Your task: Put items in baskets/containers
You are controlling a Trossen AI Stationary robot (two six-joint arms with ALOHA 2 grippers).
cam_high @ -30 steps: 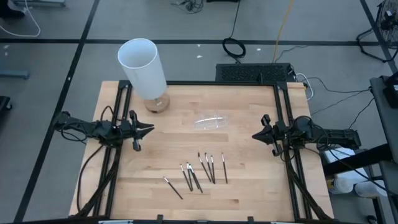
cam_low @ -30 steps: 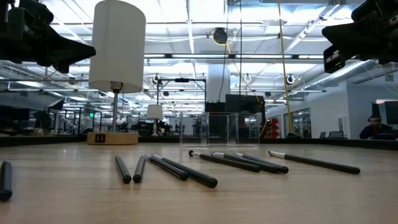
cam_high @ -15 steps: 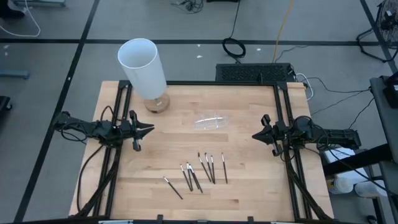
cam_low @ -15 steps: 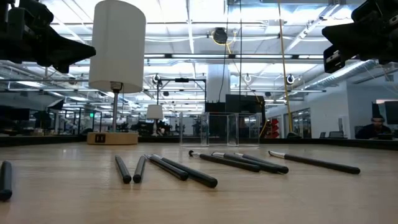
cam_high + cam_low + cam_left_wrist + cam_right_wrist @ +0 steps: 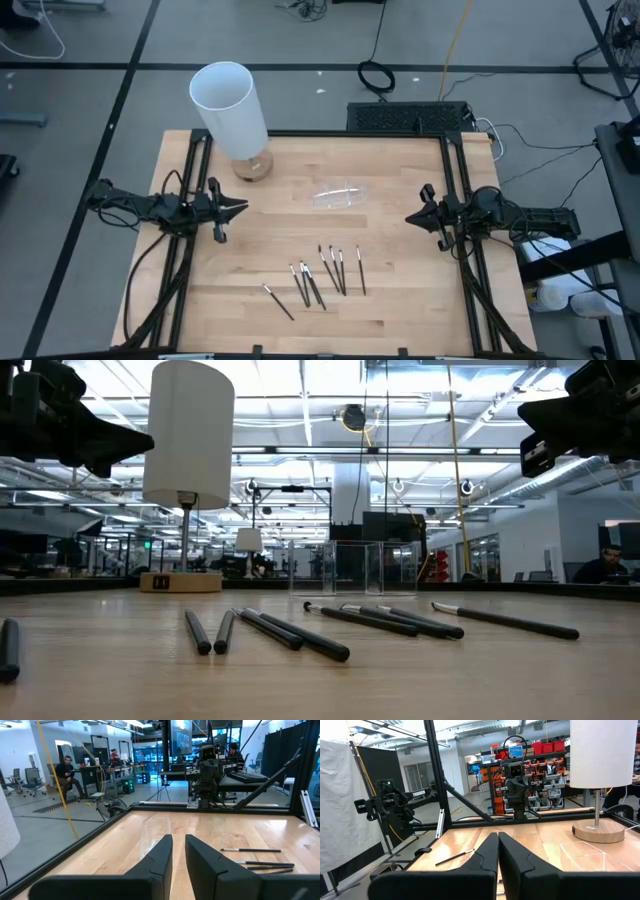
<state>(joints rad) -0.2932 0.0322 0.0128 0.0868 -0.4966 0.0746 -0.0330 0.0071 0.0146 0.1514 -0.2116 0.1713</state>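
Several thin dark sticks with pale tips lie flat on the wooden table, near its front edge at the middle; the low view shows them lying side by side. A clear plastic tray rests on the table farther back, at the centre. My left gripper hovers level over the table's left edge, its fingers a narrow gap apart with nothing between them. My right gripper hovers level over the right edge, shut and empty. Both point toward the table's middle, well away from the sticks and the tray.
A tall white cylinder on a round wooden base stands at the table's far left corner. Black frame rails run along the left and right edges. Bare wood lies between the sticks and the tray. People sit in the room beyond.
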